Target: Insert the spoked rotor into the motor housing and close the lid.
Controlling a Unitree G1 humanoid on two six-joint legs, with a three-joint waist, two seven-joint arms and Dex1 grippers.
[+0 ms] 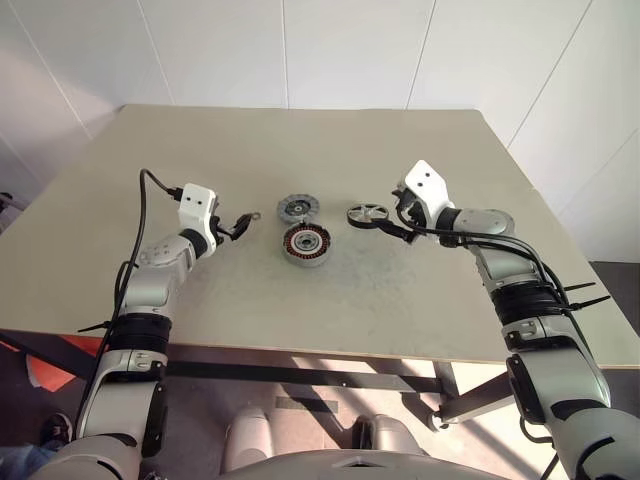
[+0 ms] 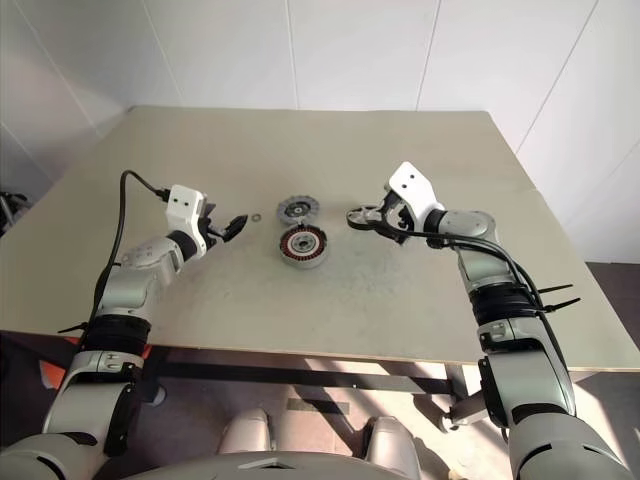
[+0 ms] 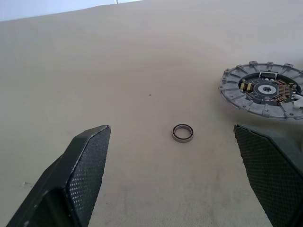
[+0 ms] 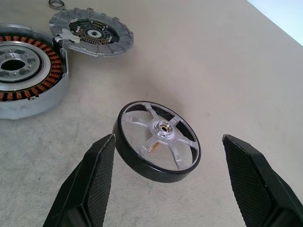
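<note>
**Right end effector lined up on the rotor, pickup not yet made**

The thin dark-rimmed wheel with silver spokes and a small hub, the spoked rotor (image 4: pixel 157 141), lies flat on the beige bench (image 1: pixel 300 140), between the wide-open fingers of the right end effector (image 4: pixel 165 179), which grips nothing. This looks like the approach to the first pickup; next the fingers would need to close on the rim. The round silver motor housing with copper coils (image 1: pixel 305 243) sits near, the ribbed grey lid (image 1: pixel 297 208) just behind it. The left end effector (image 3: pixel 180 177) is also wide open and empty, aimed at a small dark metal ring (image 3: pixel 182 133) beside the lid. Nothing blocks the path to the housing
</note>
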